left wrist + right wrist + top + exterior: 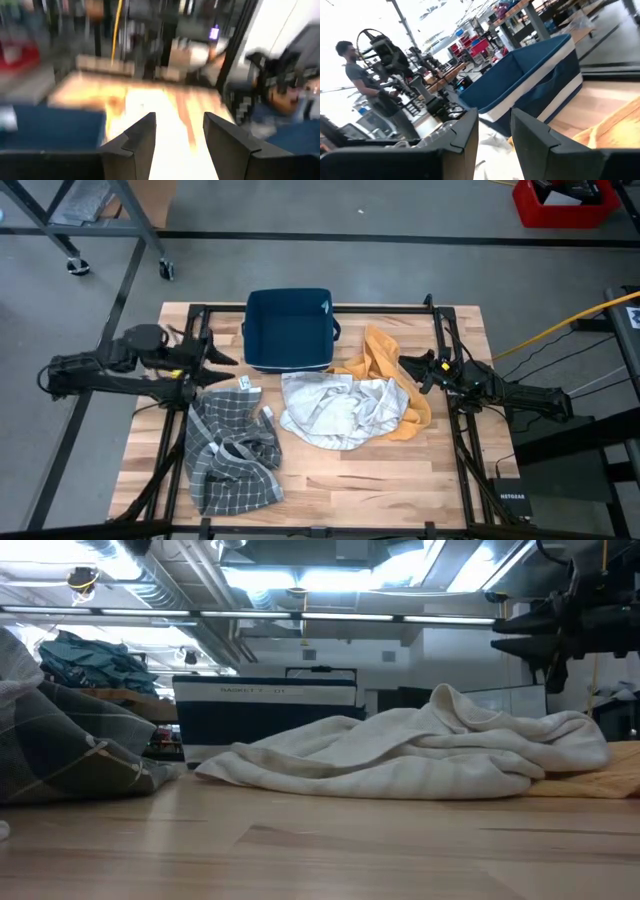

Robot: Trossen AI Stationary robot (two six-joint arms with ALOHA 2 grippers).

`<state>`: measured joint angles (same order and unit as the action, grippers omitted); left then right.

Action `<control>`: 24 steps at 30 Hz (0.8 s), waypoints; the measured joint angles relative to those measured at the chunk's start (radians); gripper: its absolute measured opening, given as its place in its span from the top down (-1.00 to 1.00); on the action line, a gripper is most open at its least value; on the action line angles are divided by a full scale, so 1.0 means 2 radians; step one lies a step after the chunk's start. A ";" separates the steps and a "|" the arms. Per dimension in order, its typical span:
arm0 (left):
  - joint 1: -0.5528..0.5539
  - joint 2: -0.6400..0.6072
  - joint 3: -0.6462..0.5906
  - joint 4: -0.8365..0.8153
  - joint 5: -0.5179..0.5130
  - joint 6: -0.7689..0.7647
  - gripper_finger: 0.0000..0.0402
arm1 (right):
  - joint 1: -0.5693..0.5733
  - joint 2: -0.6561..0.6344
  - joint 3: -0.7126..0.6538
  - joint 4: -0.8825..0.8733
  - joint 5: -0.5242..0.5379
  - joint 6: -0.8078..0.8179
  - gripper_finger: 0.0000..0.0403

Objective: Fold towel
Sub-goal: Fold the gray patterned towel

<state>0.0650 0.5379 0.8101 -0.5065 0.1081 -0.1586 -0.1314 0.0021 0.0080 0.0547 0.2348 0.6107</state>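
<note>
Wooden table (400, 480) holds towels; bin (288, 328) lettering unreadable.

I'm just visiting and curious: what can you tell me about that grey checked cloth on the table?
The grey checked towel is dark grey soft fabric with a thin pale grid. It lies crumpled and unfolded on the wooden table, near the front left corner, with a small white tag at its top edge. Neither gripper touches it.
</note>
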 joint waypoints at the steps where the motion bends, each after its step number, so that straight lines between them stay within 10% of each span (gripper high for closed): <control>1: 0.000 0.010 0.009 -0.024 0.000 -0.016 0.23 | 0.000 0.000 0.000 0.000 -0.003 0.006 0.43; 13: -0.016 0.138 0.023 -0.246 0.023 -0.164 0.23 | 0.000 0.000 0.000 -0.002 -0.023 0.037 0.43; 24: -0.086 0.271 0.023 -0.276 0.034 -0.259 0.23 | 0.000 0.000 0.000 -0.002 -0.023 0.037 0.43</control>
<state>-0.1060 1.0802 0.8566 -1.0584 0.1755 -0.6767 -0.1314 0.0021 0.0081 0.0505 0.1886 0.6846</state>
